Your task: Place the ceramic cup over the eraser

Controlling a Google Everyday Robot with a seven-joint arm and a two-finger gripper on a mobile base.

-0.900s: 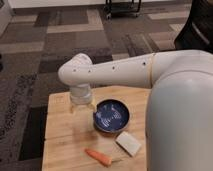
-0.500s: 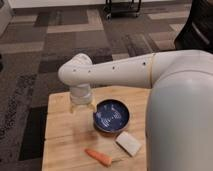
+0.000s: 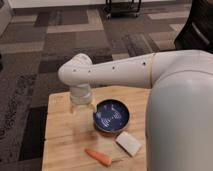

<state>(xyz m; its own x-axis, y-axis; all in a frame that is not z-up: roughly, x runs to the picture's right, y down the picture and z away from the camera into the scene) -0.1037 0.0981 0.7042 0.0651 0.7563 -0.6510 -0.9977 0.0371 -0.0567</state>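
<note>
Toward the counter's [image 3: 60, 135] back left, the white arm [image 3: 115, 70] bends down from a rounded joint. The end effector [image 3: 82, 103] hangs at its tip, pointing straight down, well above the wood. It is partly open. Just right of it lies a dark blue bowl [image 3: 112, 116] with a pale pattern in its well. Nearer the front edge an orange carrot [image 3: 98, 157] lies slantwise. Just right of that, a pale slab [image 3: 128, 143] rests at an angle, near the bowl's rim. The robot's big white body [image 3: 180, 120] hides the counter's right side.

A whitish, faintly see-through shape shows under the wrist, just left of the bowl. Whether that is the cup or only the arm's pale end cannot be told. Nor can it be told for sure whether the pale slab is the eraser.

The counter is light wood. Around it runs carpet [image 3: 45, 55] in grey and brown patches. A dark wheeled frame [image 3: 122, 7] stands far back, and a dark shape [image 3: 200, 25] fills the upper right corner.
</note>
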